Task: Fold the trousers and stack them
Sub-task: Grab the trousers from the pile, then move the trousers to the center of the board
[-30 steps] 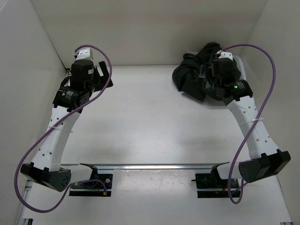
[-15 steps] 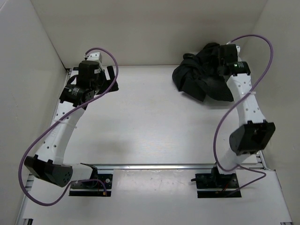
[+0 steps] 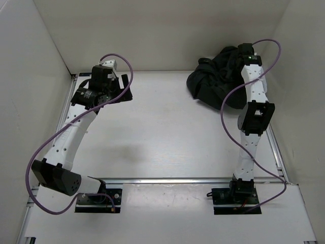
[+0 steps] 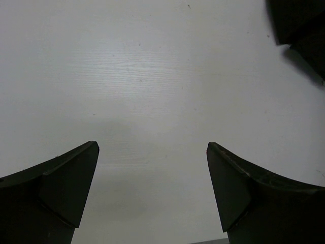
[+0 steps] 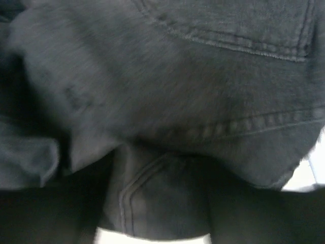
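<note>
The black trousers (image 3: 213, 86) lie crumpled in a heap at the table's far right corner. My right arm reaches up and over them, and its gripper (image 3: 237, 57) is buried in the top of the heap. In the right wrist view dark denim (image 5: 203, 76) fills the frame, and a seamed fold sits in the right gripper (image 5: 160, 203) between its dark fingers; I cannot make out whether they pinch it. My left gripper (image 3: 122, 89) hovers open over bare table at the far left, well apart from the cloth. In the left wrist view the left gripper (image 4: 152, 147) holds nothing, and a trouser corner (image 4: 299, 25) shows top right.
White walls (image 3: 45, 56) close in the table on the left, back and right. A metal rail (image 3: 167, 179) runs across near the arm bases. Purple cables (image 3: 45, 152) loop off both arms.
The right arm has swung upright and pushed its gripper back into the top of the trousers heap. The left gripper has drifted right and slightly towards the middle, still open.
</note>
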Controlling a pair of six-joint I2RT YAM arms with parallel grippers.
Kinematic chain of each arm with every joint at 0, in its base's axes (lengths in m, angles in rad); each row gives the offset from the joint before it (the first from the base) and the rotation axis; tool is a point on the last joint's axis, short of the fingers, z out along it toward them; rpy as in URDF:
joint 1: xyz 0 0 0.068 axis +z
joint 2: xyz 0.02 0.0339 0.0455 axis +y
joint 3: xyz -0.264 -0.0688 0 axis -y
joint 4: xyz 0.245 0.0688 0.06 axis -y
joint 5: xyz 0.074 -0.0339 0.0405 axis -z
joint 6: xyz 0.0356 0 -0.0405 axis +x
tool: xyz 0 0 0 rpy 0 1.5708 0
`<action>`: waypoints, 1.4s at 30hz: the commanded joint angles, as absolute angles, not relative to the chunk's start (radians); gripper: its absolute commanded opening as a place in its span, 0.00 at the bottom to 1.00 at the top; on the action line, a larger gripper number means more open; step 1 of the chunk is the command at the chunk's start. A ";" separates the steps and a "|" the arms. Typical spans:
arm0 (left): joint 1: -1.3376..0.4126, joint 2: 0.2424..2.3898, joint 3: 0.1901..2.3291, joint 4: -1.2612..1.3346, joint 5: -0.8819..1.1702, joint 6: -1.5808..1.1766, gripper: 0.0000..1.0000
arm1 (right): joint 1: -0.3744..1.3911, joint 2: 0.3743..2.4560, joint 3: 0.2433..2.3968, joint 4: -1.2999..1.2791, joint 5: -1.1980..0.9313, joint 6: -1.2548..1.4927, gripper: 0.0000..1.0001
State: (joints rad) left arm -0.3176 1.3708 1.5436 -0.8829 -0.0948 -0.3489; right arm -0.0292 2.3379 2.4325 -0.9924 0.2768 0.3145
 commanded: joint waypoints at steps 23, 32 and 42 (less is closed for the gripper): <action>-0.226 1.330 1.540 -0.973 -0.167 -0.603 1.00 | 0.401 1.597 2.292 -0.695 0.009 0.109 0.00; -0.055 1.270 1.382 -1.048 -0.195 -0.656 1.00 | 0.749 1.445 1.561 -0.756 0.174 0.292 1.00; -0.311 1.448 1.396 -1.019 -0.065 -0.537 1.00 | 0.551 1.183 1.195 -0.738 0.086 0.391 1.00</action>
State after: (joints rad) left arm -0.2291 1.3735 1.4117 -1.0233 -0.1341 -0.5617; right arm 0.6022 1.2743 1.2243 -0.7658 0.1322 0.3447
